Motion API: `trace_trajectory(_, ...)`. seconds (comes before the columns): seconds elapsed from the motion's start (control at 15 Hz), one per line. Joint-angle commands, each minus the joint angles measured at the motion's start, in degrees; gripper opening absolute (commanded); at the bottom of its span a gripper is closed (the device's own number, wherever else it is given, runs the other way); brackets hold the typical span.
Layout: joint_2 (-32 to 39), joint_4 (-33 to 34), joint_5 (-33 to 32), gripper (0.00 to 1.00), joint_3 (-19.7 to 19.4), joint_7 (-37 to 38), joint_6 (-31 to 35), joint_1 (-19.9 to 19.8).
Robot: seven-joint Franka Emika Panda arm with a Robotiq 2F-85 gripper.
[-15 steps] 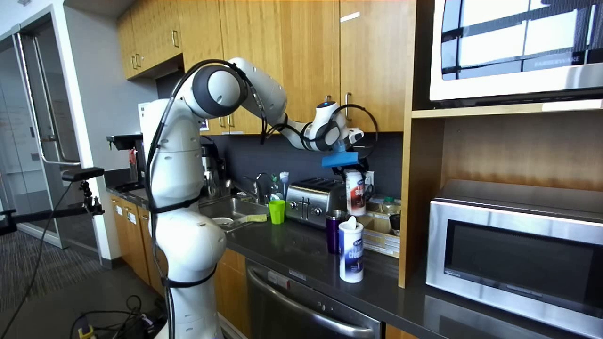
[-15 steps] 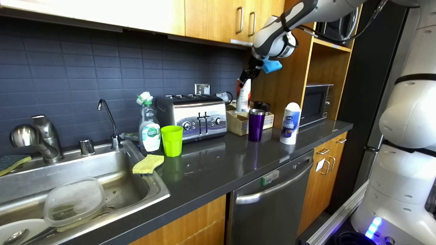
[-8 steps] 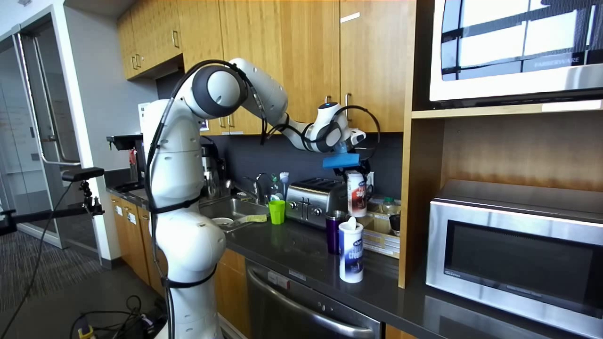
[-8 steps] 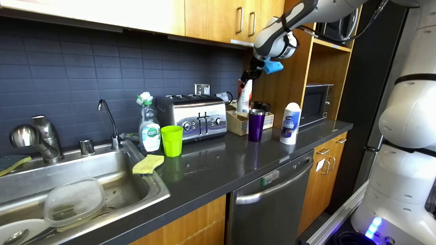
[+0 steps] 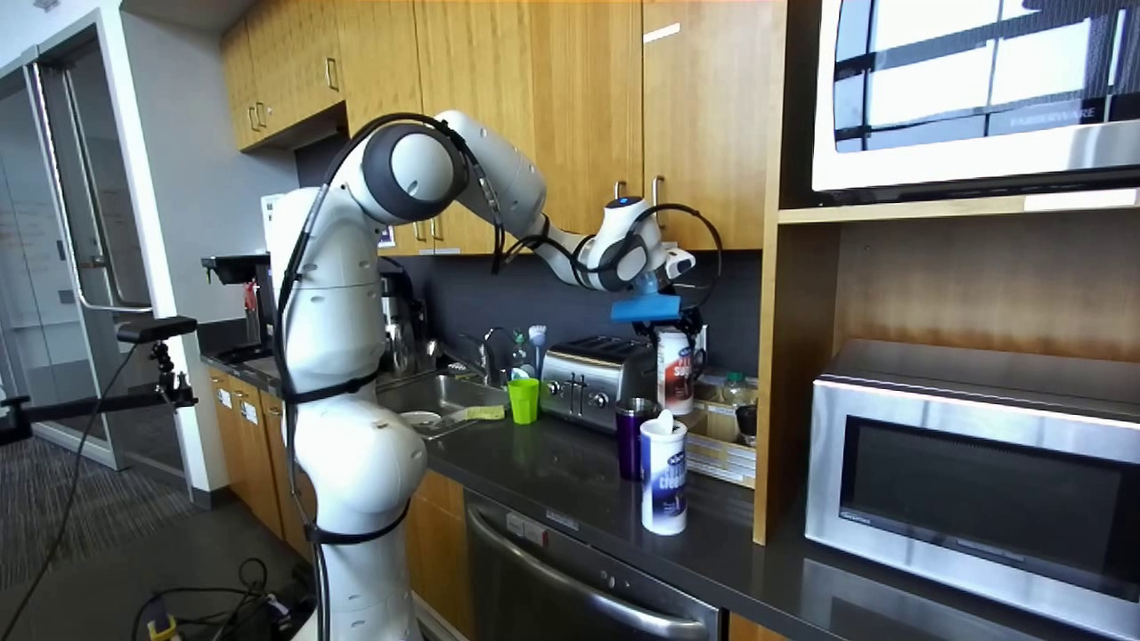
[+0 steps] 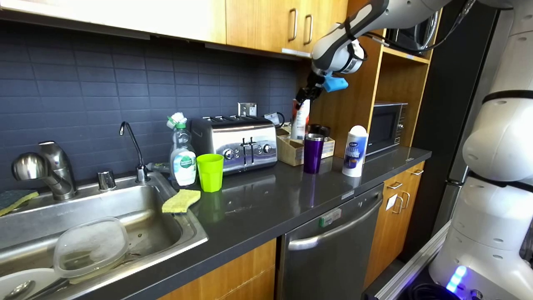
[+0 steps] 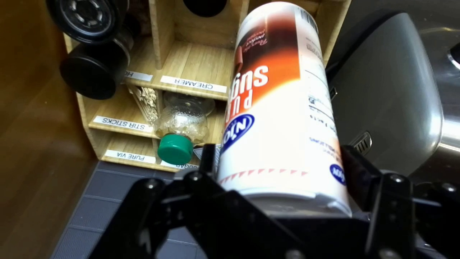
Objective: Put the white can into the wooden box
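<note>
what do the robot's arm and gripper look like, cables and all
The arm is white and rounded, with a dark grey joint ring and black cables tied on by black straps. The gripper is black and angular, with silvery screws and a blue block above it.

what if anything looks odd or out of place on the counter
A white piece sticks up from the top of the creamer canister, perhaps an open pour flap. The yellow sponge lies bent on the sink's rim rather than flat. The sugar canister in the tool shows no obvious damage.
</note>
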Motion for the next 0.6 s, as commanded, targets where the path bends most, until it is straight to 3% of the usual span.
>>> trace_trajectory(0.0, -0.6, -0.4, 1.7, 0.60, 0.0, 0.0, 1.6, -0.1)
trace_trajectory(0.53, 0.1, -0.4, 5.2, 0.60, 0.1, -1.0, 2.4, 0.0)
